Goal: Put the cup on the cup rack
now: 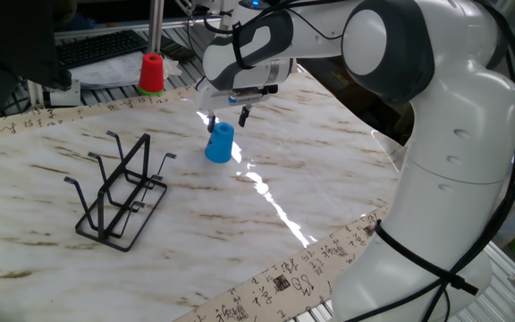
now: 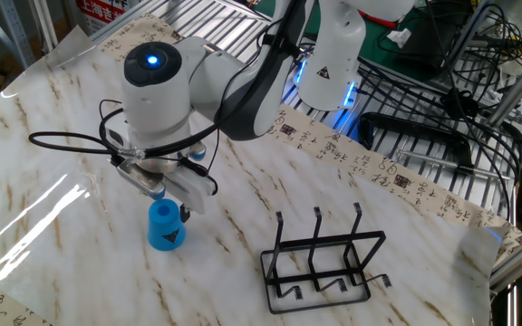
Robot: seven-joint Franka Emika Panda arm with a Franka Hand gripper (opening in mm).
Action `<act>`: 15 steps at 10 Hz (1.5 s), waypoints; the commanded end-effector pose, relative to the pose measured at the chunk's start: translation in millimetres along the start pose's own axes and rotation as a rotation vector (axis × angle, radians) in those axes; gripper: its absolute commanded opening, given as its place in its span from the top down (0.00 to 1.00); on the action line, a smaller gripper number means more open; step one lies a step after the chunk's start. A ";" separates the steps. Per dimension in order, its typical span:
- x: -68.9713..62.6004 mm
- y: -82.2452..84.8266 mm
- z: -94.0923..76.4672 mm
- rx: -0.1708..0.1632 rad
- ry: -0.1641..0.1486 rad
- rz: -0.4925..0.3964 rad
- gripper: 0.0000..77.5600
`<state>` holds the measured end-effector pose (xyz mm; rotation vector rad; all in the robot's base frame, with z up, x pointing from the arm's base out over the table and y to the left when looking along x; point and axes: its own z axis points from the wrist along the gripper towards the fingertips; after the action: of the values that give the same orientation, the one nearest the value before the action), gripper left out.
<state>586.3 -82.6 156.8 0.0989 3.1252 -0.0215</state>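
The blue cup point(image 1: 221, 143) stands on the marble table with its narrow end up; it also shows in the other fixed view point(image 2: 164, 225). My gripper point(image 1: 229, 117) hangs just above it, open, with one finger on each side of the cup's top and touching nothing. In the other fixed view the gripper point(image 2: 167, 203) sits right over the cup, and one dark fingertip point(image 2: 184, 214) shows beside the cup's top. The black wire cup rack point(image 1: 120, 191) stands empty to the left of the cup. It also shows in the other fixed view point(image 2: 323, 259).
A red cup point(image 1: 152, 73) stands at the back edge of the table by a metal post. The robot's white arm and base point(image 1: 454, 179) fill the right side. A patterned strip point(image 1: 275, 284) borders the table's edges.
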 end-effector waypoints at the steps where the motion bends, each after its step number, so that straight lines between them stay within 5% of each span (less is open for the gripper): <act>1: -0.9 -0.4 -1.3 0.002 -0.003 0.002 0.00; 15: -3.1 2.7 18.0 0.000 -0.027 -0.002 0.00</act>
<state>588.5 -79.8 138.1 0.0951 3.1033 -0.0227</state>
